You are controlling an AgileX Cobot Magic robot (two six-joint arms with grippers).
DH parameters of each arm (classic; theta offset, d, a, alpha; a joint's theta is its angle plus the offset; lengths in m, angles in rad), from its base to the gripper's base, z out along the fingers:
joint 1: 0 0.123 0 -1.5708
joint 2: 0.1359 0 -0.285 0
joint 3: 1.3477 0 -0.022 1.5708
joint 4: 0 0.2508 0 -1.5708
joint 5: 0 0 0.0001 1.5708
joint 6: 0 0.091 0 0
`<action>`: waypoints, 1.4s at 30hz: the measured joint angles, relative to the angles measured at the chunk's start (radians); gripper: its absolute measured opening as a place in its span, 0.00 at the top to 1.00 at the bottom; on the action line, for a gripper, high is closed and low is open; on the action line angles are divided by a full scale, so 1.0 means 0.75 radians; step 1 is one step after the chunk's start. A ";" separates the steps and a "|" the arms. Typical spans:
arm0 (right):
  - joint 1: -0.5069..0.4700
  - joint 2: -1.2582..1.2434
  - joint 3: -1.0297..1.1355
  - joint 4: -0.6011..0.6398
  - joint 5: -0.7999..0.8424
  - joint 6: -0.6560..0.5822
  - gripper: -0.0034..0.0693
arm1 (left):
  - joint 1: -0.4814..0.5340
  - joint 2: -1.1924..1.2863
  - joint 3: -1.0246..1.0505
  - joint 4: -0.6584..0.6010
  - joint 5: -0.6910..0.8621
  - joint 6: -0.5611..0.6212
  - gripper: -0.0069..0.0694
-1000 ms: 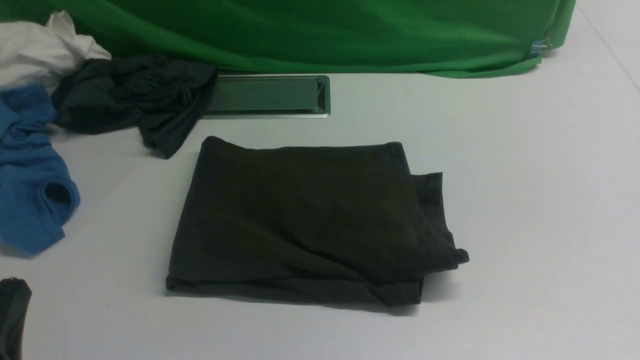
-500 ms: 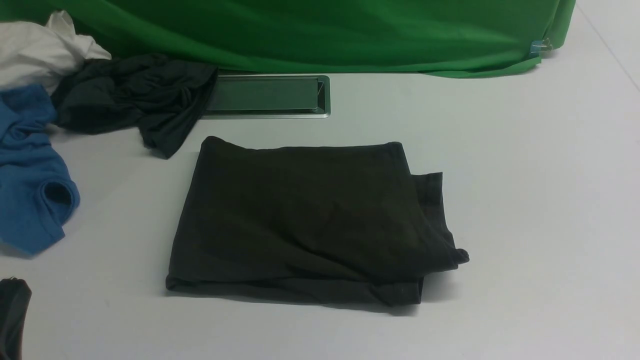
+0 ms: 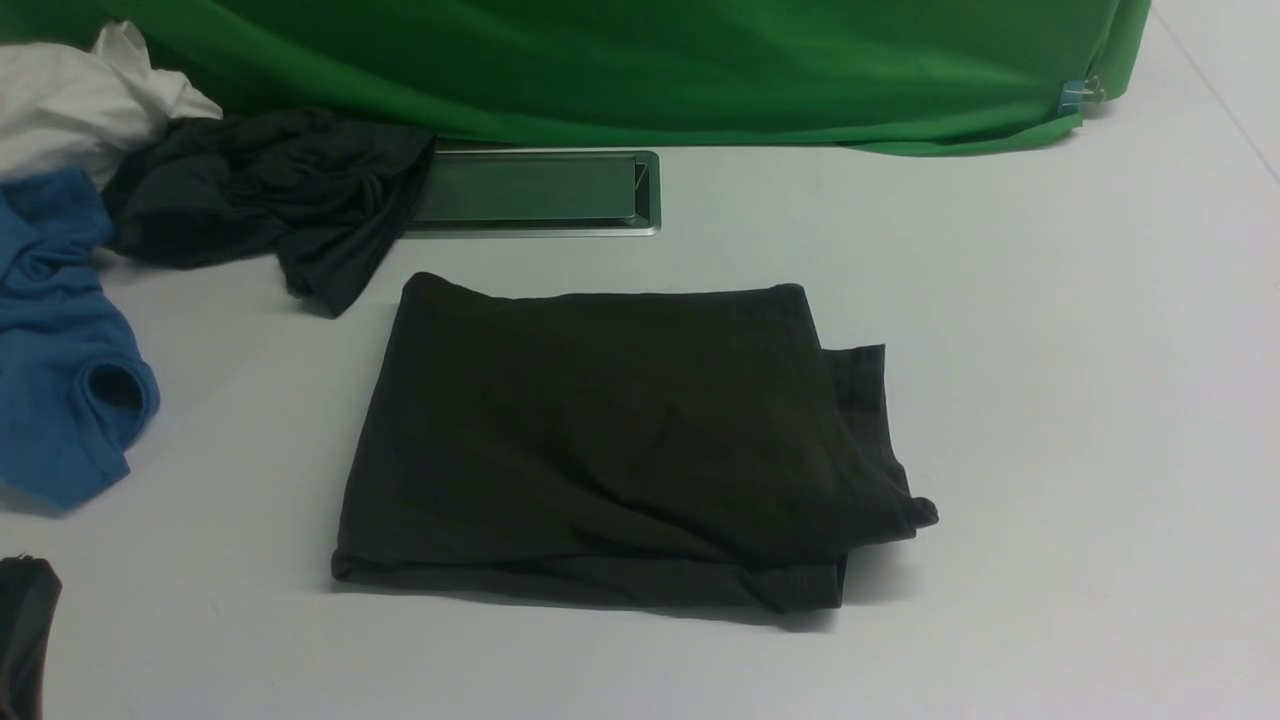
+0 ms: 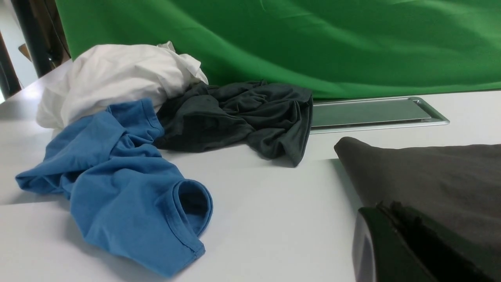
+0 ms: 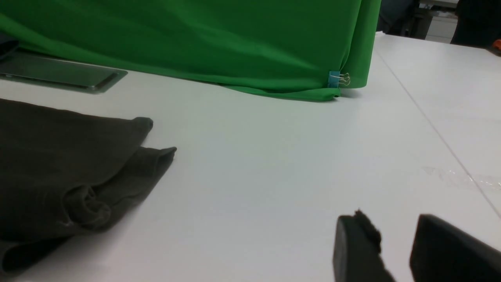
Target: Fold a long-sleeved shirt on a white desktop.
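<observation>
Long-sleeved shirt (image 3: 610,450), folded into a dark rectangle, lies mid-desk on the white desktop (image 3: 1050,400) as my left gripper (image 4: 395,235) rests closed and empty beside it, my right gripper (image 5: 395,246) parted, holding nothing.

We see a wrinkled green cloth backdrop (image 3: 640,70) draped behind the worktop, a small blue binder clip (image 3: 1072,97) at its corner. Soft, even light falls throughout.
</observation>
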 joint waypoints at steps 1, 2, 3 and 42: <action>0.000 0.000 0.000 0.000 -0.001 0.000 0.62 | 0.000 0.000 0.000 0.000 0.000 0.000 0.88; 0.000 0.000 0.000 0.000 -0.001 0.000 0.62 | 0.000 0.000 0.000 0.000 0.000 0.004 0.88; 0.000 0.000 0.000 0.000 -0.001 0.000 0.62 | 0.000 0.000 0.000 0.000 0.000 0.013 0.88; 0.000 0.000 0.000 0.000 -0.001 0.000 0.62 | 0.000 0.000 0.000 -0.020 0.110 0.024 0.88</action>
